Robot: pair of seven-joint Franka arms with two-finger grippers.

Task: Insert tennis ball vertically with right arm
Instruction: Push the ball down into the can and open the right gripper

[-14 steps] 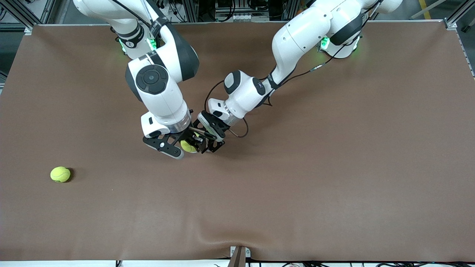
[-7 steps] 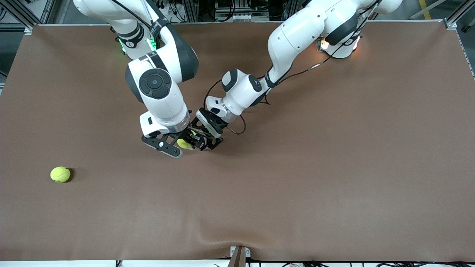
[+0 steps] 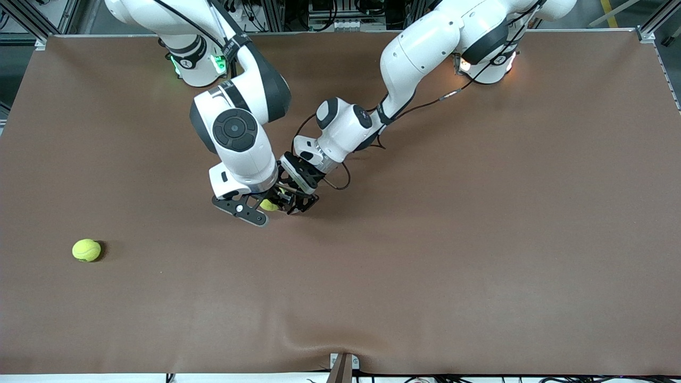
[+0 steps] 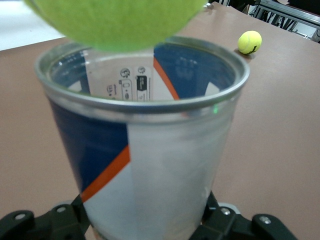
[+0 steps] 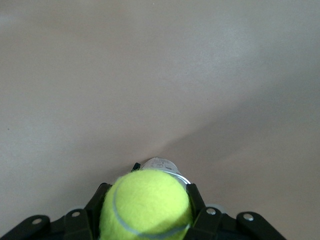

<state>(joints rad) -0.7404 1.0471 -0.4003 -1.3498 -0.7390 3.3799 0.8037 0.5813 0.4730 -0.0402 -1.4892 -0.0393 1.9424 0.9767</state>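
Right gripper (image 3: 264,206): jaws closed on a fuzzy yellow-green tennis ball (image 5: 146,210), held directly above the can's mouth.
Left gripper (image 3: 299,202): jaws clamped around a clear plastic can (image 4: 142,150) (blue-and-orange label).
Desk (image 3: 479,239): second ball (image 3: 86,250) at 8 o'clock.

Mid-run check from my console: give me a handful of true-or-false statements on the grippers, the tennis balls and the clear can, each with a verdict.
1. The right gripper is shut on a yellow-green tennis ball. True.
2. The left gripper is open and holds nothing. False: it is shut on a clear plastic ball can with a metal rim and blue-and-orange label.
3. The held ball already sits at the can's bottom. False: in the left wrist view it is just above the rim, and none of it shows through the clear wall.
4. A second yellow-green tennis ball lies loose on the brown table, toward the right arm's end. True.
5. The can's mouth is capped with a lid. False: it is open.
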